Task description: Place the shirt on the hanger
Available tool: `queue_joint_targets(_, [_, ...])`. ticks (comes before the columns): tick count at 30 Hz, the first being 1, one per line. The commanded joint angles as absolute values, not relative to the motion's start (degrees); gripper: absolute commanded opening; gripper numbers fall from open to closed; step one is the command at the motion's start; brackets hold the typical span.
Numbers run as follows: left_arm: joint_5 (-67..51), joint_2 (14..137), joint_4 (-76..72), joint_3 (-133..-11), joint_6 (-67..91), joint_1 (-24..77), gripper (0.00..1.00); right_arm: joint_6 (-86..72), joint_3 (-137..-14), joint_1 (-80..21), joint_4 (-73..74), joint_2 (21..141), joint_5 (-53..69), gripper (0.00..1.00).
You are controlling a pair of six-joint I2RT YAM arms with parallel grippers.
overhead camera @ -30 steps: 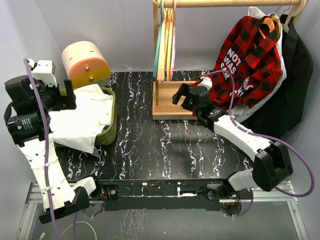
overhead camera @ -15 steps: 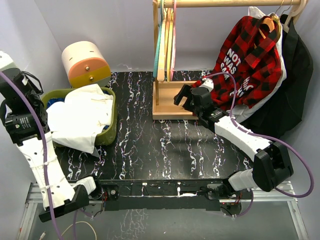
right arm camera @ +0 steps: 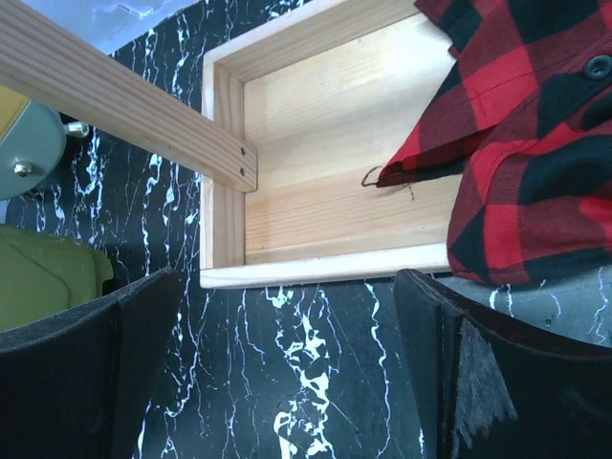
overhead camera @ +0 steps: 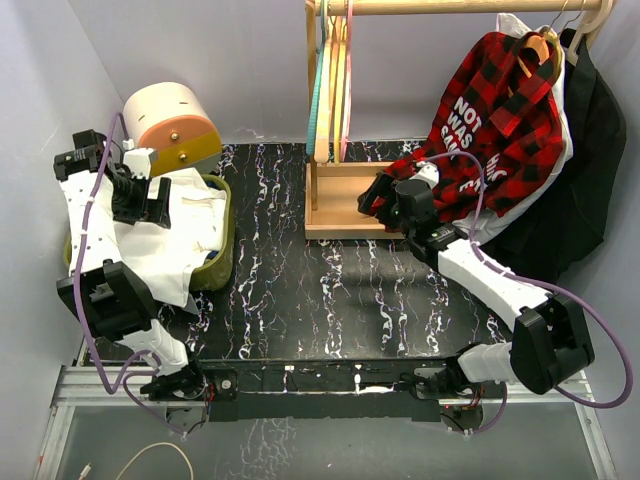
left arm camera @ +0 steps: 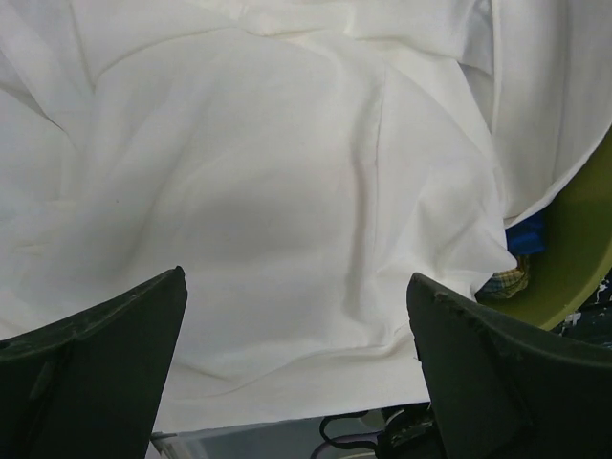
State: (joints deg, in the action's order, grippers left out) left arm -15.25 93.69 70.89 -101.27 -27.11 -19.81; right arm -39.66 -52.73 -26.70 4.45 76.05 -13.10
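The shirt [overhead camera: 165,235] is a big white heap in the green basket [overhead camera: 226,245], and some of it spills over the basket's near side. The left gripper [left arm camera: 295,287] hangs just above the basket, right over the white cloth. Its two fingers are spread wide and hold nothing.

The pink hanger [overhead camera: 347,80] is far to the right of the basket, up on the rail of the wooden rack [overhead camera: 340,200]. The right gripper [right arm camera: 285,277] is also well to the right of the basket, over the rack's flat bottom tray. Its fingers are spread wide too, with nothing in them.

So I think the job has hardly begun. The shirt is not picked up and the hanger is not taken down. Both must be fetched, and then the shirt put on the hanger.

Counting: one white shirt, one pink hanger, and what look like three other hangers next to it. There is one basket with a bit of blue cloth [left arm camera: 526,234] inside. There is one red and black shirt [overhead camera: 500,110], which hangs far to the right of the basket. There are two arms.
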Motion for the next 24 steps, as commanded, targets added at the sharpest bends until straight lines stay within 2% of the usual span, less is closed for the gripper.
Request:
queue_joint_targets(1, [-17.28, 91.68, 69.44, -100.17, -29.40, -20.72, 0.97, -38.53, -51.82, -25.47, 1.10, 73.07, -13.07, 0.99])
queue_joint_targets(9, [-16.32, 94.78, 62.19, -87.70, -29.40, -20.66, 0.97, -38.22, -51.65, -24.52, 0.06, 73.17, -11.18, 0.99])
queue_joint_targets(12, [-15.60, 94.89, 60.35, -83.74, -29.40, -20.70, 0.97, -36.43, -51.45, -24.51, -2.42, 72.84, -6.28, 0.98])
queue_joint_targets(16, [-20.09, 94.64, 63.59, -86.60, -29.40, -20.61, 0.97, -33.34, -48.69, -24.47, -10.17, 70.33, 5.99, 0.96])
queue_joint_targets(19, [-23.54, 91.50, 66.84, -96.11, -29.40, -20.48, 0.97, -30.17, -46.01, -24.75, -18.06, 67.96, 18.34, 0.91])
queue_joint_targets(20, [-24.77, 90.21, 67.74, -100.22, -27.66, -20.48, 0.21, -28.95, -45.33, -25.28, -20.14, 67.24, 22.29, 0.91])
queue_joint_targets(21, [-25.79, 88.85, 68.21, -104.37, -26.89, -20.49, 0.00, -27.42, -44.60, -25.99, -22.66, 66.48, 26.27, 0.90])
queue_joint_targets(24, [-27.46, 84.60, 67.46, -113.99, -26.45, -20.48, 0.00, -19.84, -45.09, -32.00, -23.19, 66.14, 31.89, 0.94])
